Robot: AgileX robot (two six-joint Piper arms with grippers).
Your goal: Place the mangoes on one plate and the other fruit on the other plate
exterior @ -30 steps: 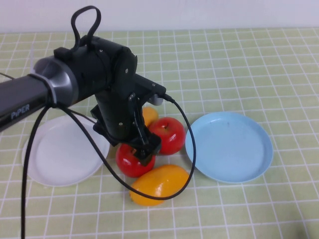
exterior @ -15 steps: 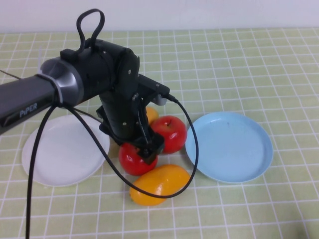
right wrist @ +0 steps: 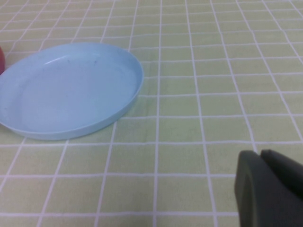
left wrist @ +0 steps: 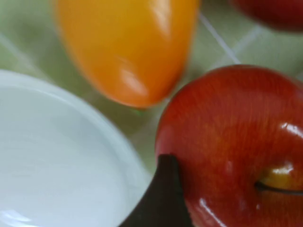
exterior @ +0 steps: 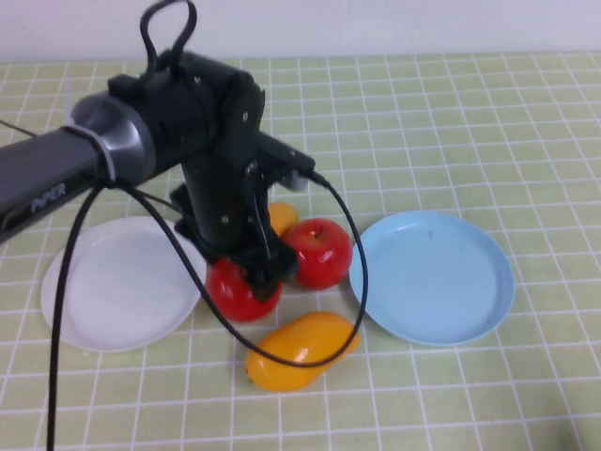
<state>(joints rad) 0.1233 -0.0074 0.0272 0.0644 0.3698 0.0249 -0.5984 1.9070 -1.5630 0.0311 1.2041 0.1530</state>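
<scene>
Between the bare round white plastic plate point(exterior: 122, 282) and bare light blue plate point(exterior: 434, 275), the left hand point(exterior: 252, 274) straddles a glossy red apple point(exterior: 239, 291), fingers spread; grip unclear. Only the right wrist view shows the right hand point(right wrist: 270, 189), closed, empty.

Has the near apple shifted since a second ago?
Yes. With the left pincer on it, the near apple slid toward the white plate, away from the front mango.

my left arm point(exterior: 122, 160) reaches in from my left, wrist bent steeply down, my left gripper point(exterior: 252, 272) pointing at the table with one dark fingertip point(left wrist: 161, 198) showing. my right gripper point(right wrist: 270, 189) hangs low with jaws closed.
</scene>
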